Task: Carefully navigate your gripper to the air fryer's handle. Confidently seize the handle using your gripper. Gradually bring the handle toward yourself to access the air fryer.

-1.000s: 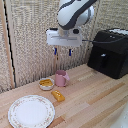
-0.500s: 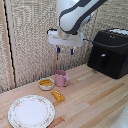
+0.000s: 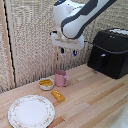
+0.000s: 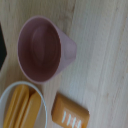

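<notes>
Hovering above the pink mug (image 3: 61, 78), gripper (image 3: 68, 51) with blue-tipped fingers (image 3: 62, 50) parted, holding nothing. Well off toward the exterior view's right of the mug, matte black boxy air fryer (image 3: 110, 52), stubby handle (image 3: 103, 56) jutting from its front. Open wooden tabletop (image 3: 95, 95) between. Beside the mug: small bowl (image 3: 46, 84), orange block (image 3: 58, 95), patterned plate (image 3: 31, 111).

The arm (image 3: 82, 17) is bulky, with glossy white rounded shells and a black band curving along its upper segment. It ends in the gripper (image 3: 68, 50), a white boxy hand; beneath that box sit 2 short dark fingers (image 3: 62, 50) with blue tips.
</notes>
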